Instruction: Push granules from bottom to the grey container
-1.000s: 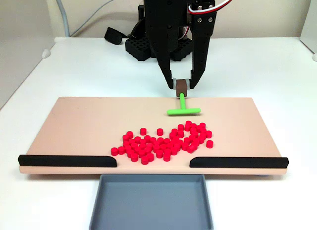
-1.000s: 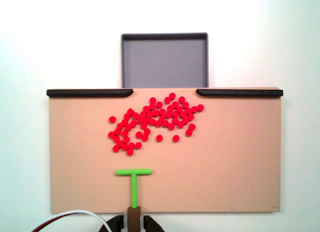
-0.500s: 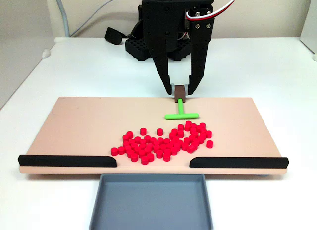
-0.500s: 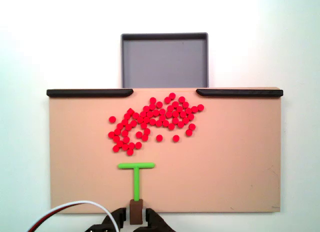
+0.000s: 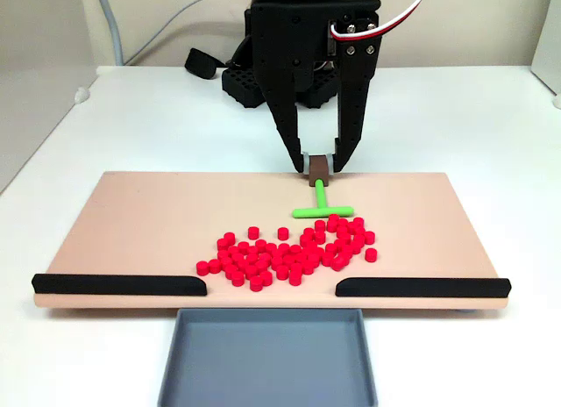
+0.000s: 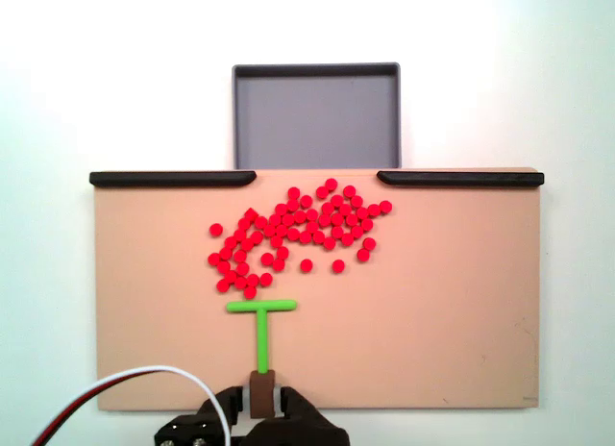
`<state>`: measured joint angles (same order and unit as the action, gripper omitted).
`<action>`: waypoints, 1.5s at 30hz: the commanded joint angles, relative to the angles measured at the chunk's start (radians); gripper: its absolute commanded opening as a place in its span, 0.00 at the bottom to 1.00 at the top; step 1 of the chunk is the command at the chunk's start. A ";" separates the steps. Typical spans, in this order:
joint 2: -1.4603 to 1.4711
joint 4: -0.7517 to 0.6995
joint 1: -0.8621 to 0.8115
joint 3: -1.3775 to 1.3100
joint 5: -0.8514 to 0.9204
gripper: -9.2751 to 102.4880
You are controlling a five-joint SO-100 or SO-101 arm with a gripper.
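A cluster of small red granules (image 5: 294, 249) (image 6: 293, 233) lies on the beige board (image 5: 149, 214) (image 6: 452, 302). The empty grey container (image 5: 267, 359) (image 6: 315, 119) sits beyond the gap between two black strips. My black gripper (image 5: 319, 167) (image 6: 261, 398) is shut on the brown handle block of a green T-shaped tool (image 5: 322, 205) (image 6: 261, 321). The tool's crossbar lies flat on the board, just behind the granules on the side away from the container, close to the nearest ones.
Two black strips (image 5: 118, 285) (image 5: 422, 287) line the board's edge on either side of the gap to the container. The arm's black base (image 5: 254, 82) stands behind the board, with a red-and-white cable (image 6: 106, 393) trailing from the gripper. White table surrounds the board.
My gripper has moved with the green tool toward the granules and the container, and the crossbar now sits right at the pile's edge. The granules have not shifted.
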<state>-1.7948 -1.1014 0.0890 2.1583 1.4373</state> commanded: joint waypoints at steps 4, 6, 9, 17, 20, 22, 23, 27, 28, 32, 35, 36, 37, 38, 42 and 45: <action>0.044 0.005 -0.009 -0.040 -0.006 0.08; 0.058 0.005 -0.012 -0.054 -0.009 0.08; 0.083 0.005 -0.015 -0.080 -0.009 0.08; 0.164 0.005 -0.026 -0.164 -0.012 0.08; 0.189 0.005 -0.026 -0.189 -0.014 0.08; 0.192 0.005 -0.026 -0.193 -0.014 0.08; 0.192 0.005 -0.026 -0.193 -0.011 0.08; 0.189 0.005 -0.031 -0.195 -0.003 0.08; 0.187 0.005 -0.031 -0.195 -0.002 0.08; 0.172 0.005 -0.032 -0.195 0.002 0.08; 0.144 -0.008 -0.032 -0.196 0.006 0.08; 0.137 -0.008 -0.032 -0.201 0.003 0.08; 0.132 -0.009 -0.032 -0.209 -0.002 0.08; 0.130 -0.009 -0.032 -0.218 -0.005 0.08; 0.123 -0.011 -0.032 -0.244 -0.017 0.08; 0.107 -0.020 -0.032 -0.256 -0.021 0.08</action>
<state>-1.6352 -1.1152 0.0614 1.9420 1.4235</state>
